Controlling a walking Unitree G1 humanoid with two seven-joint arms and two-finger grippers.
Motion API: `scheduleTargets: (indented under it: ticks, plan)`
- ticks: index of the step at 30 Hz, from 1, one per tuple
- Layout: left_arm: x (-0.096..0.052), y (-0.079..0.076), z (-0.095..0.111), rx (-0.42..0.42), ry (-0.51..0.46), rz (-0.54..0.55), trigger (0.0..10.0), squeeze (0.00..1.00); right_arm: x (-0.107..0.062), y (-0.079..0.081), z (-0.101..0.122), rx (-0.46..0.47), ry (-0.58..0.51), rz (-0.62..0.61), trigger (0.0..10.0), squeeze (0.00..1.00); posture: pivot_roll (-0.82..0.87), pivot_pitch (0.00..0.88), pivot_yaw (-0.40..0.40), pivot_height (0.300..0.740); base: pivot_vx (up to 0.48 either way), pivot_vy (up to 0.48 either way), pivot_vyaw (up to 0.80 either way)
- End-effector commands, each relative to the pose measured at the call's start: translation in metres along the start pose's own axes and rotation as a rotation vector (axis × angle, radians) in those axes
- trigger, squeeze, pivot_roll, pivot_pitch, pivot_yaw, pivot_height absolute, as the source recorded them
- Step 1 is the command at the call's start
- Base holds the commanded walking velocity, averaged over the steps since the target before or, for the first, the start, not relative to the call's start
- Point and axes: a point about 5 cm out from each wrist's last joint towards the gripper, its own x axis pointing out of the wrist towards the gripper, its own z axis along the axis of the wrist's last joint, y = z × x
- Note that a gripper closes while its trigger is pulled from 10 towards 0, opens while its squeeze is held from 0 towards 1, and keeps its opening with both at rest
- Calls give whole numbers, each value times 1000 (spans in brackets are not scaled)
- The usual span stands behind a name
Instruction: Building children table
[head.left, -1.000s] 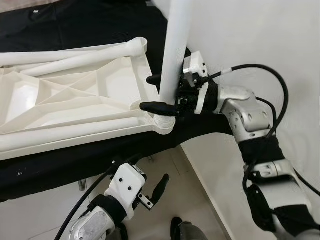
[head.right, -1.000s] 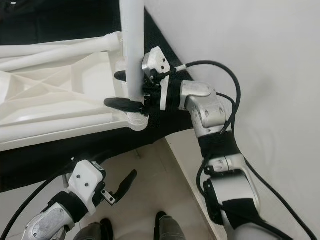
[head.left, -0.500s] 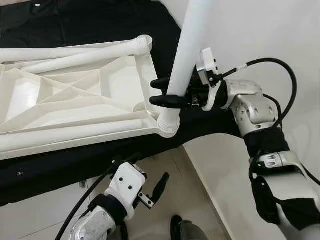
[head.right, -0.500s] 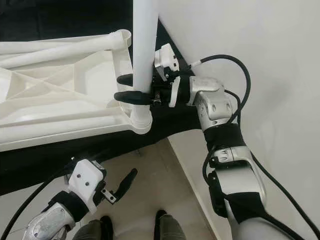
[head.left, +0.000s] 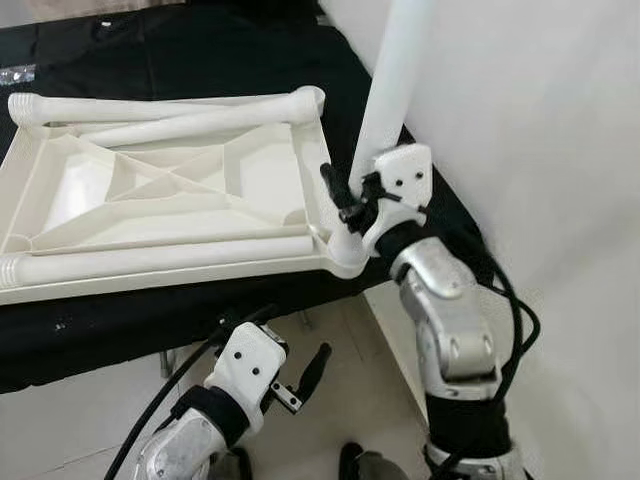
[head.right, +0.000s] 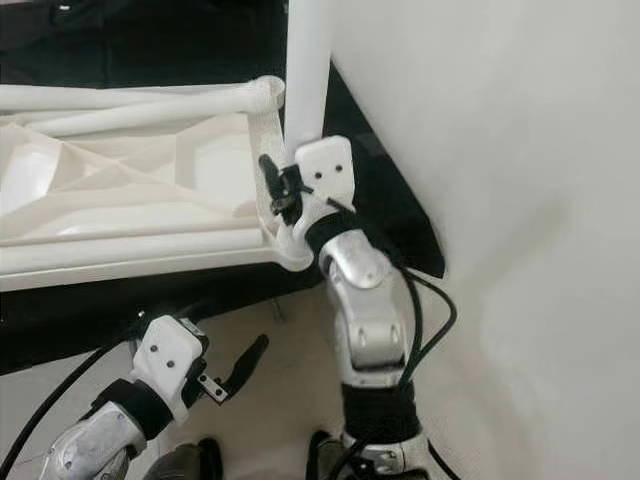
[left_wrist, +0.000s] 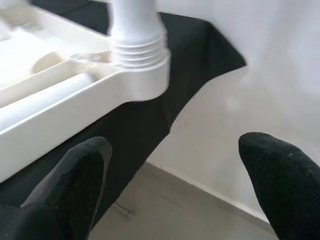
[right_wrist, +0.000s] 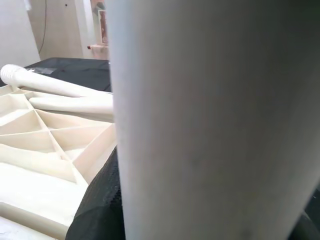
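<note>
Black cloth covers the desk (head.left: 120, 320), whose corner meets a white wall (head.left: 540, 150). One upturned white tabletop (head.left: 170, 200) lies there, three legs lying flat inside it. A fourth leg (head.left: 385, 120) stands upright in the corner socket nearest the right hand (head.left: 350, 200), which grips it low down. Below the desk edge, the left hand (head.left: 300, 380) hangs open over bare floor (head.left: 350, 400).

The white table top (head.left: 170, 200) lies upside down, ribs facing up. One white leg (head.left: 385, 110) stands upright in its corner socket, between the fingers of the right gripper (head.left: 345, 195).
</note>
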Motion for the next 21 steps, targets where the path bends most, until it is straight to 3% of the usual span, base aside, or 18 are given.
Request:
scheduleTargets:
  ticks: [1,2,3,6,7,15,16,17,18,21]
  plan:
    - [0,-3,-5,-14,12,-11,10000,0,3,8,-29,5,133,28,5765,0,-1,268,-52,740,0,0,0]
    - [0,-3,-5,-14,12,-11,10000,0,3,8,-29,5,133,28,5765,0,-1,268,-52,740,0,0,0]
    - [1,-2,-5,-13,11,-9,10000,0,6,10,-24,3,107,44,10000,0,-1,268,-52,740,0,0,0]
    - [2,-2,-5,-11,9,-2,10000,0,11,17,-14,32,41,88,10000,0,1,263,-57,740,0,0,0]
    - [2,-2,-5,-10,7,0,10000,0,10,23,-8,47,19,121,10000,1000,3,262,-58,740,0,0,0]
    - [2,-2,-4,-12,3,4,10000,0,12,31,4,83,-41,258,10000,1000,6,261,-62,740,0,0,0]
    - [2,-2,-3,-13,0,5,10000,0,14,27,5,73,-59,381,10000,616,14,262,-61,740,0,0,0]
    - [2,-2,-3,-13,0,5,10000,0,14,27,5,73,-59,381,10000,616,14,262,-61,740,0,0,0]
    - [3,-2,-3,-13,-1,5,10000,0,14,24,5,62,-61,423,10000,0,14,262,-61,740,0,0,0]
    - [2,-3,-3,-13,-2,5,10000,0,16,11,1,12,-54,529,10000,0,19,264,-67,740,0,0,0]
